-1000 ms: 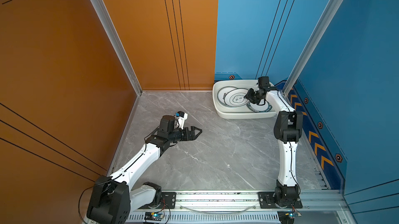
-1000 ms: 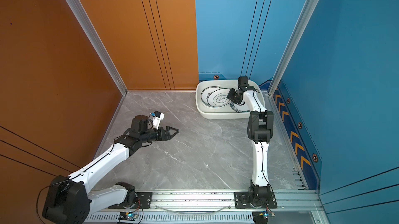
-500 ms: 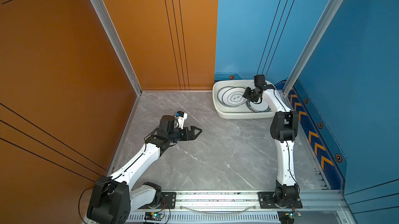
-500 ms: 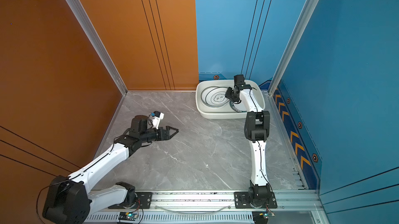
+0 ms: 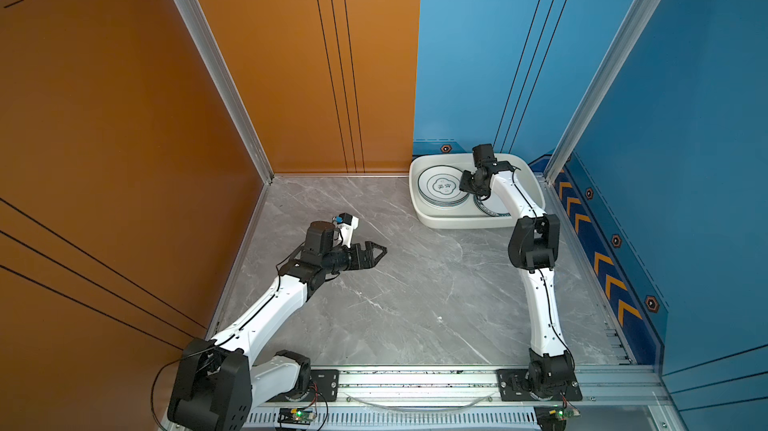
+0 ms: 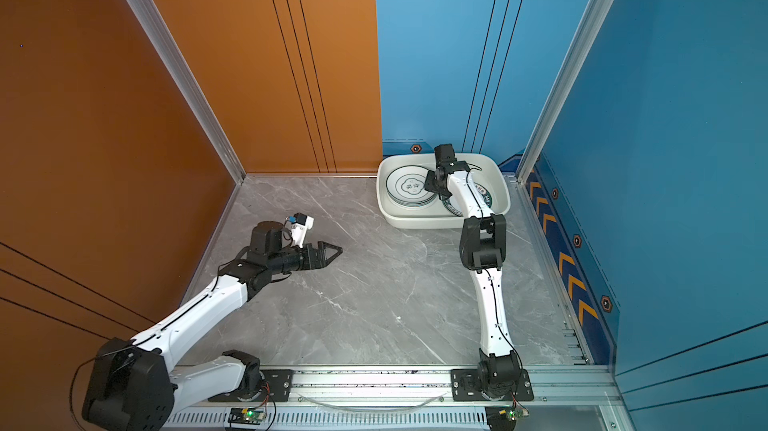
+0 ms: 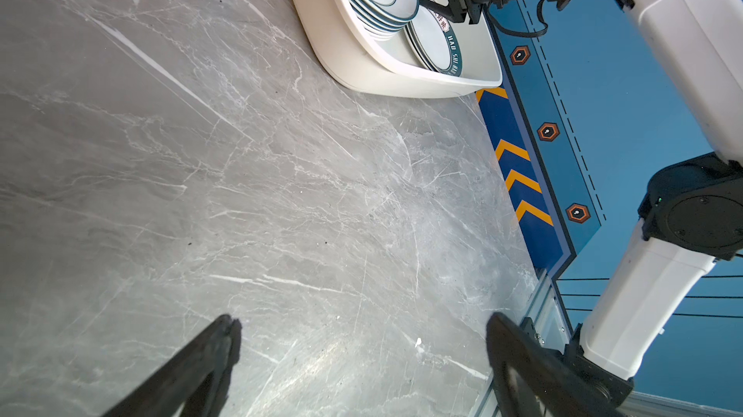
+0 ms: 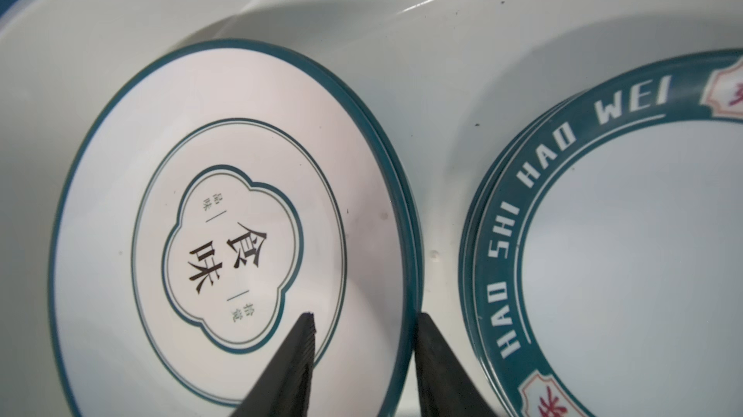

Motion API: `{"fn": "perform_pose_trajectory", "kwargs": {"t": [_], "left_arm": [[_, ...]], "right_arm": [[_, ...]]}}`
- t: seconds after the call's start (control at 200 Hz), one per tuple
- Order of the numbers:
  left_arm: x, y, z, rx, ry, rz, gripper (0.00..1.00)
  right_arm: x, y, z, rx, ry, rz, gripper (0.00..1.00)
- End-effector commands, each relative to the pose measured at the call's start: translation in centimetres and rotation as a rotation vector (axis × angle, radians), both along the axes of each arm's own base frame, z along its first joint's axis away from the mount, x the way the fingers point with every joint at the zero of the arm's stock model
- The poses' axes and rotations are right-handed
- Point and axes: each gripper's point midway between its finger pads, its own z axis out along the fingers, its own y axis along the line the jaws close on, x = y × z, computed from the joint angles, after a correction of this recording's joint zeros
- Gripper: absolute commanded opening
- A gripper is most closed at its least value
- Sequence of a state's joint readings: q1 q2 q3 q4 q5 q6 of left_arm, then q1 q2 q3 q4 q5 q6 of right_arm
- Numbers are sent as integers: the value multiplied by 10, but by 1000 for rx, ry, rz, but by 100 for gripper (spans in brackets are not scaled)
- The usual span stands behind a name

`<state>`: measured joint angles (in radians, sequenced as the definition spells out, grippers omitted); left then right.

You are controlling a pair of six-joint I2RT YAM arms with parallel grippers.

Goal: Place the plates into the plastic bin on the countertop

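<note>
**Plates lie stacked in the bin, right gripper poised at a rim**

At the 6 o'clock edge of the grey marbled countertop (image 5: 415,304), both arms rise from an aluminium rail (image 5: 415,383). Toward 9 o'clock the left gripper (image 5: 380,251) hangs high over the stone, pointing to 3 o'clock. Its wrist view shows its black fingers (image 7: 193,358) spread wide and holding nothing.

The right arm (image 5: 540,308) climbs from 5 o'clock along the countertop's 3 o'clock side and bends over the white plastic bin (image 5: 457,223). The bin sits in the 1 o'clock corner, close by the blue wall (image 5: 478,54).

The plates (image 8: 225,214) lie inside the bin in two stacks, side by side and close together. The clover-marked stack (image 5: 440,187) fills the bin's 9 o'clock end. Its top plate has a thin teal rim and Chinese characters in a clover-shaped frame. The teal-banded stack (image 5: 492,208), lettered "HAO SHI HAO WEI", fills the 3 o'clock end and is partly hidden under the arm in both top views.

The right gripper (image 8: 366,316) hovers just above the clover-marked stack, at the edge nearest its neighbour. Its jaws stand partly apart. One of its fingers (image 8: 293,354) is over the top plate's face, and the other is just outside the rim, in the gap between the stacks. The top plate lies flat on its stack, and the gripper grasps nothing.
</note>
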<state>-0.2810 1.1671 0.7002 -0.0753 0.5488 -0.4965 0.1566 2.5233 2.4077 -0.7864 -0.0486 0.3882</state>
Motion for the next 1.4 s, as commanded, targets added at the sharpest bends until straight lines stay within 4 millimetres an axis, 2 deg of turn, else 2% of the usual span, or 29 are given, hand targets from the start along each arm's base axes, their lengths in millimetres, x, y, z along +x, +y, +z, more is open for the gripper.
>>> {"fn": "perform_pose_trajectory", "kwargs": {"t": [0.0, 0.165, 0.25, 0.275, 0.28, 0.29, 0.41, 0.431, 0.491, 0.581, 0.711, 0.861, 0.986, 1.001, 1.166, 1.392], "left_arm": [[2, 8, -5, 25, 1, 28, 98], [9, 31, -7, 93, -14, 116, 98], [13, 50, -6, 142, -41, 191, 98], [14, 57, -4, 157, -52, 216, 98], [15, 58, -4, 162, -54, 222, 98], [15, 61, -4, 169, -60, 233, 98], [22, 103, -2, 288, -133, 400, 98], [23, 110, -1, 314, -146, 427, 98], [25, 132, -4, 403, -176, 505, 98], [27, 155, -9, 518, -227, 572, 98], [30, 175, -17, 676, -370, 614, 98], [28, 191, -29, 787, -510, 655, 98], [27, 202, -45, 740, -508, 705, 98], [28, 202, -46, 738, -504, 700, 98], [44, 199, -47, 722, -496, 661, 98], [66, 205, -50, 698, -523, 685, 98]], "right_arm": [[-3, -13, 52, -148, -82, 20, 44], [-16, -25, 126, -218, -222, 0, 46], [-36, -32, 168, -226, -294, -9, 47], [-43, -34, 173, -226, -304, -13, 47], [-46, -34, 182, -223, -321, -14, 47], [-50, -35, 187, -221, -330, -15, 47], [-92, -45, 198, -170, -379, -29, 48], [-100, -46, 189, -160, -372, -28, 48], [-123, -54, 185, -128, -398, -42, 49], [-159, -74, 159, -137, -393, -90, 52], [-207, -112, 119, -212, -375, -188, 54], [-249, -140, 75, -249, -365, -265, 56], [-263, -141, 45, -263, -426, -219, 60], [-263, -139, 43, -262, -440, -206, 64], [-272, -136, 16, -237, -530, -206, 65], [-269, -139, 31, -266, -675, -211, 67]]}}
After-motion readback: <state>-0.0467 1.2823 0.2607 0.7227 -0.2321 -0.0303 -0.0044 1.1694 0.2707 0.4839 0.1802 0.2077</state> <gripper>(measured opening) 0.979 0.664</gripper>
